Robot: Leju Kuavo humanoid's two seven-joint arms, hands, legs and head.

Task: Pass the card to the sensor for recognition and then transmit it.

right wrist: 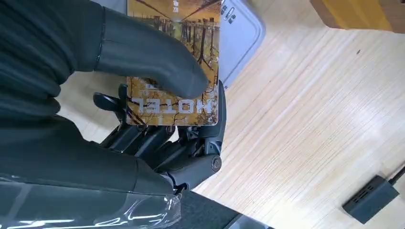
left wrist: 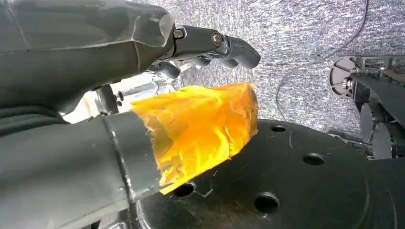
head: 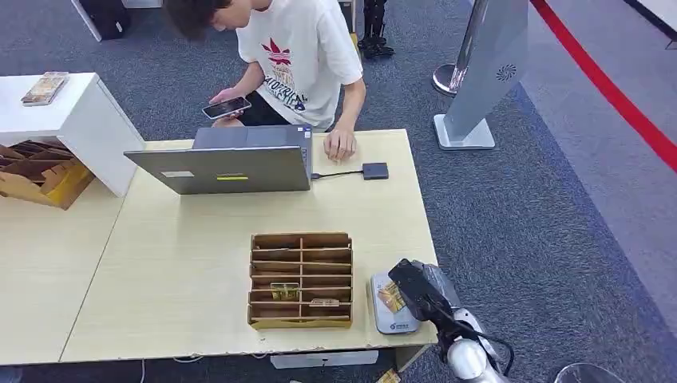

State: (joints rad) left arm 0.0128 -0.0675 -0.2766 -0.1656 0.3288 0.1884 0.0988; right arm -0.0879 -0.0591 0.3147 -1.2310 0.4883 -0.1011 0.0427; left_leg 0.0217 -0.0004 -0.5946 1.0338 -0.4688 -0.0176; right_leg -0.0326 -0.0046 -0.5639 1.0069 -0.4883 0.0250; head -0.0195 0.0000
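Note:
My right hand (head: 419,291) pinches a yellow-brown card (head: 390,297) at the table's front right corner. It holds the card flat just over the grey-white sensor pad (head: 393,317). In the right wrist view the card (right wrist: 172,102) reads "HOTEL". The thumb (right wrist: 153,57) presses on its top and dark fingers (right wrist: 157,138) lie beneath it, with the sensor pad (right wrist: 241,33) behind it. My left hand (left wrist: 143,95) hangs over the floor holding nothing; its orange-wrapped thumb (left wrist: 200,129) stands apart from the fingers (left wrist: 224,45).
A cardboard card organizer (head: 301,279) with a few cards stands left of the sensor. An open laptop (head: 223,163) and a small dark hub (head: 375,170) on a cable lie at the far side. A person (head: 295,56) sits there with a phone, one hand on the table.

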